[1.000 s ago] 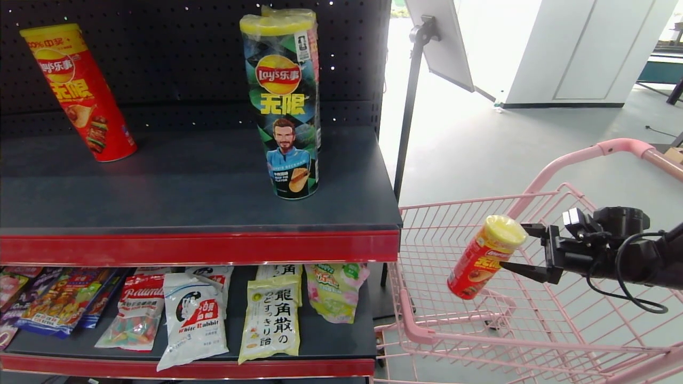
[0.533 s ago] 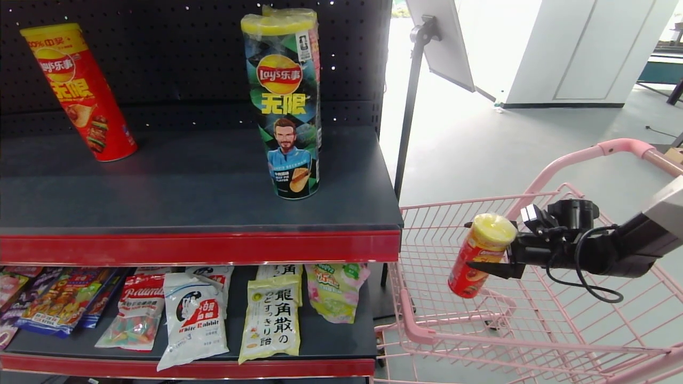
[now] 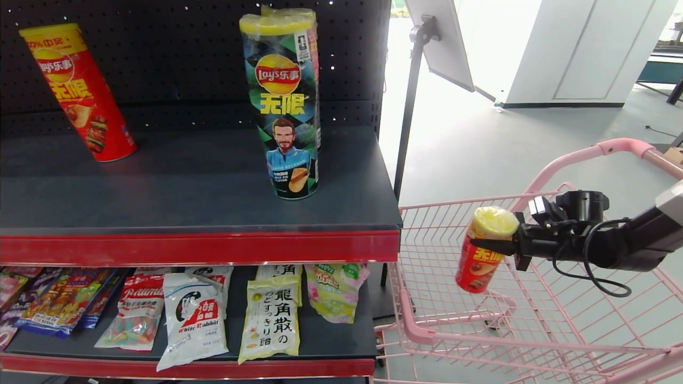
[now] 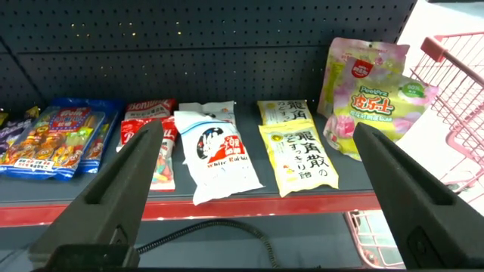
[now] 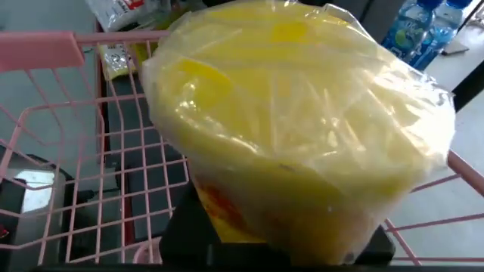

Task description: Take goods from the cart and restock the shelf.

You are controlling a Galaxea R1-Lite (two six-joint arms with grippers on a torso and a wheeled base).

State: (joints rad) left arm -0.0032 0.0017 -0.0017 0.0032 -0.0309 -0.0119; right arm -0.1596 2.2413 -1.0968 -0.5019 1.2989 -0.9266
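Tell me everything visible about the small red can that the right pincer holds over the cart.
The small red can is a short cylinder, red-orange with yellow print, looking like cardboard. Its pale yellow lid is wrapped in clear crinkled film. It hangs in the air, slightly tilted with the lid up, over the pink wire cart and touching none of it. The right pincer grips it from the side, just below the lid; nothing else touches it.
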